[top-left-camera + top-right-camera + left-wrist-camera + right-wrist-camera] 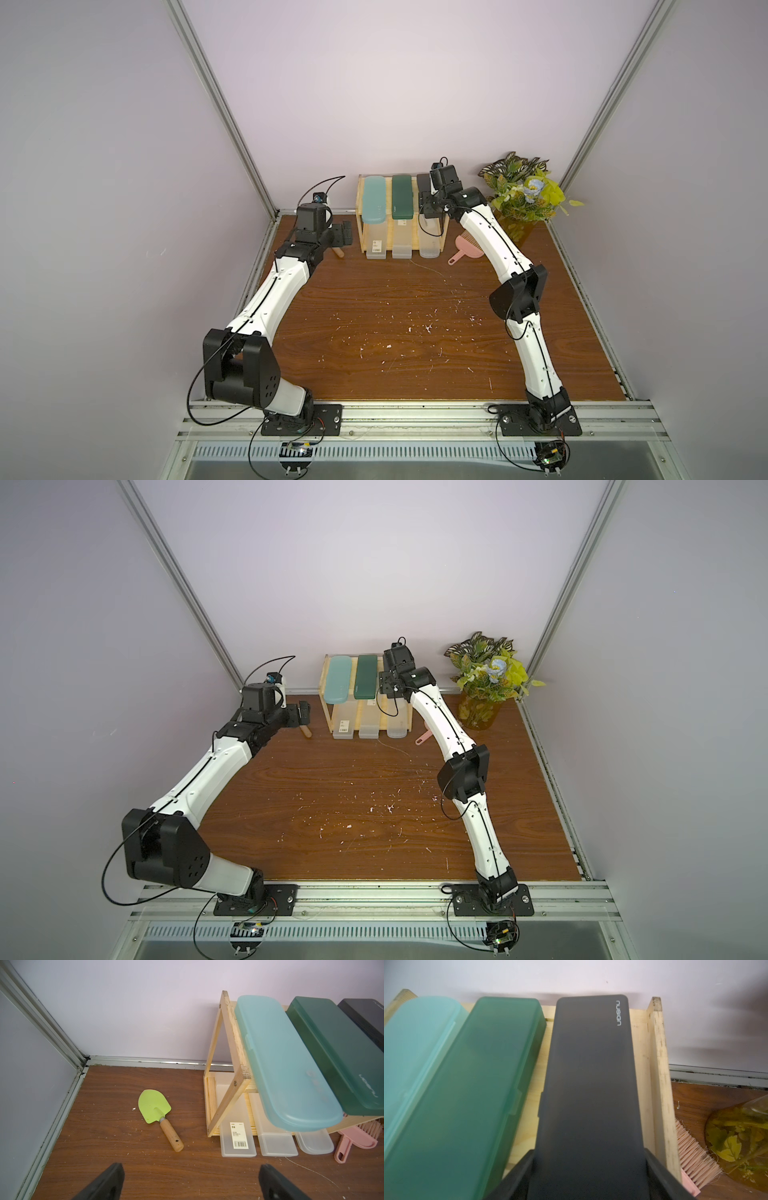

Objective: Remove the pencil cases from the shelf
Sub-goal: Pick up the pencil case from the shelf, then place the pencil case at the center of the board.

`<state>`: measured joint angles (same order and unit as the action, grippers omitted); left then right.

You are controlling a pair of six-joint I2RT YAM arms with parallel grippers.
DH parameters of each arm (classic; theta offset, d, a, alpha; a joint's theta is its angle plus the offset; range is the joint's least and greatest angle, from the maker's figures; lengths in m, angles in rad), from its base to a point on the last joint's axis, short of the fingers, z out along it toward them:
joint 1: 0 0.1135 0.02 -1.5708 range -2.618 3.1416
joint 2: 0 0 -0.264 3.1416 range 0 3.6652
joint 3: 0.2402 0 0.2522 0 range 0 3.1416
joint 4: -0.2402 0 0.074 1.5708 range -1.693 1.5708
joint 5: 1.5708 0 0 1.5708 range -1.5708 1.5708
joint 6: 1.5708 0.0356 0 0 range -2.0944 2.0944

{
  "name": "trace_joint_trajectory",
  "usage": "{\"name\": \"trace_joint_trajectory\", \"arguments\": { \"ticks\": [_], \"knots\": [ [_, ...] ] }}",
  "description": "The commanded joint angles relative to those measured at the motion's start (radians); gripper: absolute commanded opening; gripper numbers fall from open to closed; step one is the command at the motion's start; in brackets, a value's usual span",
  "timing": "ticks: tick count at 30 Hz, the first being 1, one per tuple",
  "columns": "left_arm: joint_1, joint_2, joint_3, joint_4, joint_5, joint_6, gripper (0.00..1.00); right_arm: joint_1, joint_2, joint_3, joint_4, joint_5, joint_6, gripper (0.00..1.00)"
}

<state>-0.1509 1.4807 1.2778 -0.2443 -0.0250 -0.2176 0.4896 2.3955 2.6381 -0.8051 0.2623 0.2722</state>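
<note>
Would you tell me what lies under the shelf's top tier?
Three frosted pencil cases lie side by side on the lower tier, near ends poking out; one bears a barcode sticker. The top tier and its coloured cases cover the rear of the other two.

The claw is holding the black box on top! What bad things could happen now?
The right claw pinches only the near end of the long black case, so it might tip or slip. The dark green case lies close beside it and could get nudged on the shelf. Swinging sideways might bump the pink brush or vase.
</note>
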Motion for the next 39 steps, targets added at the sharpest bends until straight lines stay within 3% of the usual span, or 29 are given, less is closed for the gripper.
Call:
{"name": "trace_joint_trajectory", "arguments": {
  "ticks": [1,15,18,22,26,31,39],
  "knots": [
    [-0.010,-0.023,0.000,-0.010,-0.013,-0.002,1.00,-0.005,-0.074,0.011,0.004,0.050,0.018,0.58],
    [-0.009,-0.081,0.006,-0.015,-0.005,-0.007,1.00,0.023,-0.358,-0.102,0.060,0.083,-0.019,0.55],
    [-0.009,-0.099,-0.002,-0.021,-0.002,-0.009,1.00,0.024,-0.494,-0.288,0.041,0.076,-0.031,0.56],
    [-0.010,-0.130,-0.041,-0.011,0.022,-0.022,1.00,0.024,-0.773,-0.757,0.159,0.063,-0.054,0.57],
    [-0.012,-0.169,-0.110,0.028,0.059,-0.041,1.00,0.023,-1.095,-1.201,0.266,0.131,-0.033,0.57],
    [-0.024,-0.196,-0.169,0.053,0.063,-0.066,0.99,0.019,-1.325,-1.463,0.210,0.145,0.032,0.57],
    [-0.134,-0.180,-0.213,0.099,0.021,-0.088,1.00,-0.049,-1.482,-1.845,0.264,0.022,0.115,0.58]
  ]
}}
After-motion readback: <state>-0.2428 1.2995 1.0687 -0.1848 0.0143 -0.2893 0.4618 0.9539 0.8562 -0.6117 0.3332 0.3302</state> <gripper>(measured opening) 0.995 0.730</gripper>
